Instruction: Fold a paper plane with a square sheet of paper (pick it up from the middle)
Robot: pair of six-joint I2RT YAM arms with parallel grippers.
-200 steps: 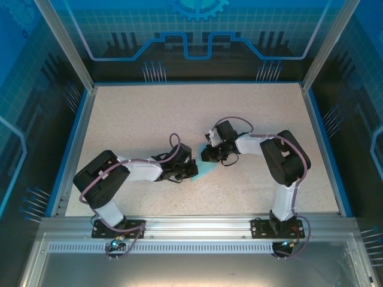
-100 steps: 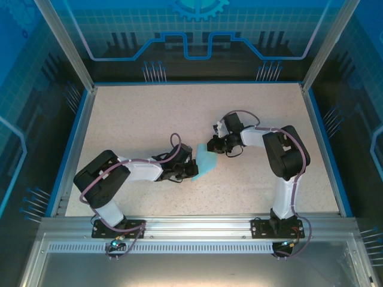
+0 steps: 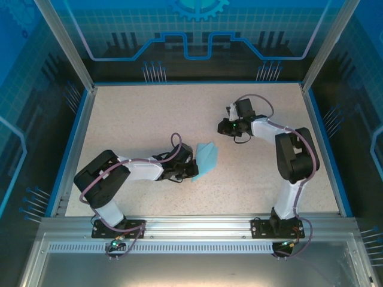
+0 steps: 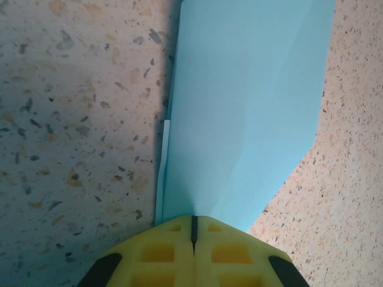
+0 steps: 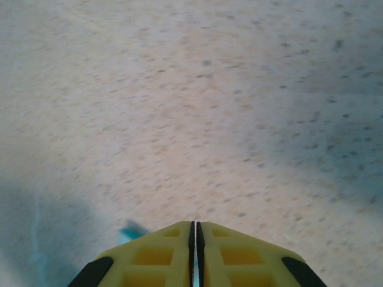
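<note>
Since the earlier frame, my right gripper (image 3: 227, 127) has drawn back across the speckled table (image 3: 143, 113) toward the far right. It is now well apart from the paper, jaws slightly open on nothing. At table centre my left gripper (image 4: 193, 222) pinches the narrow near end of the folded light blue sheet of paper (image 4: 245, 101), which lies flat. Its long axis runs straight out from the left jaws, broad end pointing away. Recommendation: hold the pinch firm and the sheet flat, so the next crease lands true.

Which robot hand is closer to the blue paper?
Left. The left gripper is shut on the blue paper. The right gripper is farther back and right, apart from it.
</note>
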